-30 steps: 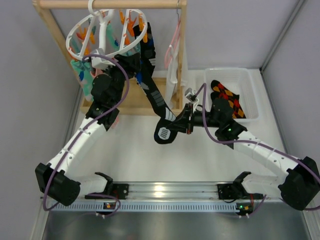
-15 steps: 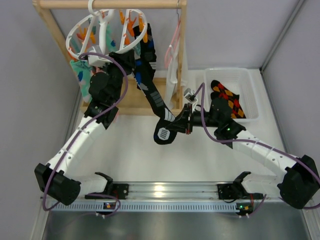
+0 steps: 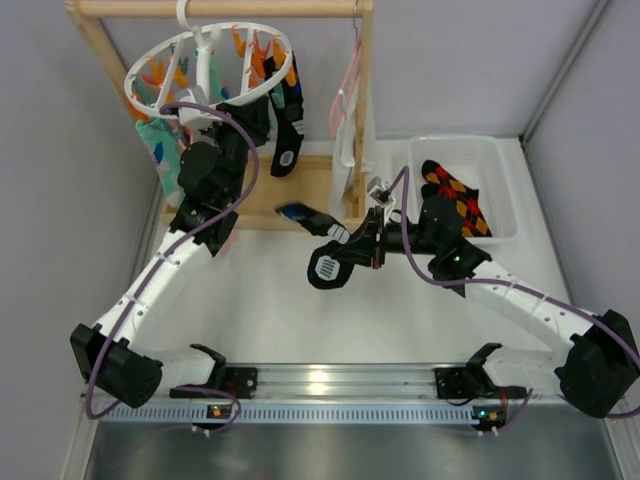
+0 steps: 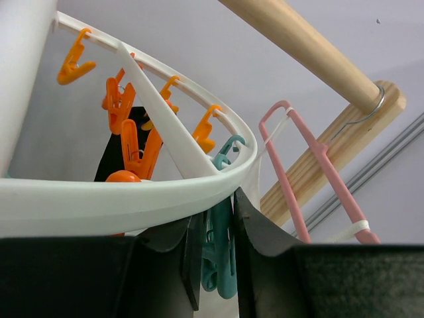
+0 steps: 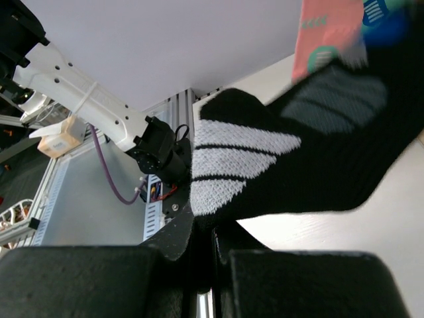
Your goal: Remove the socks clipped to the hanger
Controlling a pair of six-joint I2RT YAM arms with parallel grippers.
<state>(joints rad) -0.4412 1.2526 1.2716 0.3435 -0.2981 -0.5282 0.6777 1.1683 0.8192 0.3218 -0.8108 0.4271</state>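
Observation:
The white ring hanger [image 3: 200,70] hangs from the wooden rack bar. My left gripper [image 3: 258,118] reaches up under the ring [image 4: 132,199] and is shut on a teal clip [image 4: 222,258]. A black sock [image 3: 325,268] with white and blue marks is off the hanger, its upper end swinging down by the rack base. My right gripper [image 3: 352,250] is shut on it near the heel; the right wrist view shows the jaws [image 5: 205,228] pinching the black fabric [image 5: 318,165]. A second black sock [image 3: 288,130] and a mint-teal sock [image 3: 165,150] hang from clips.
The wooden rack [image 3: 220,8] stands at the back left, with a white and pink cloth [image 3: 345,120] on a pink hanger [image 4: 318,159]. A white bin [image 3: 500,150] at the right holds a black sock with diamonds [image 3: 455,195].
My left jaws have closed on the teal clip. The black sock's top end has dropped off the hanger toward the rack base. The ring has swung left. The right arm has barely moved.

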